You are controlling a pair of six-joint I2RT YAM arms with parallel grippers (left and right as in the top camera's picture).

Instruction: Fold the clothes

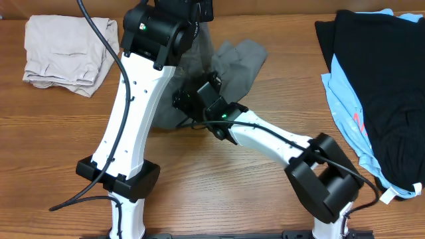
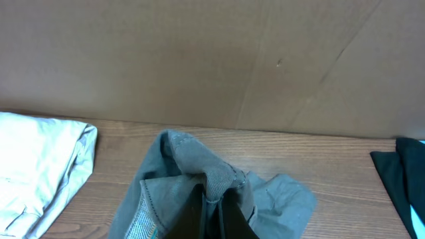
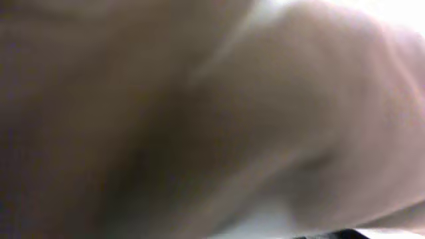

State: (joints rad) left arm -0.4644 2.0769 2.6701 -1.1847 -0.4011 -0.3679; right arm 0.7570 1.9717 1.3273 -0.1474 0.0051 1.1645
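Observation:
The grey shorts (image 1: 242, 61) lie bunched at the back middle of the table, partly under both arms. In the left wrist view my left gripper (image 2: 212, 207) is shut on a fold of the grey shorts (image 2: 176, 166) and holds it up off the wood. My right gripper (image 1: 186, 104) sits low on the shorts' near left part, under the left arm. The right wrist view shows only blurred cloth pressed against the camera, so its jaws are hidden.
A folded beige garment (image 1: 66, 50) lies at the back left and shows in the left wrist view (image 2: 33, 159). A black garment (image 1: 385, 79) lies over a light-blue one (image 1: 345, 109) at the right. A brown wall stands behind the table.

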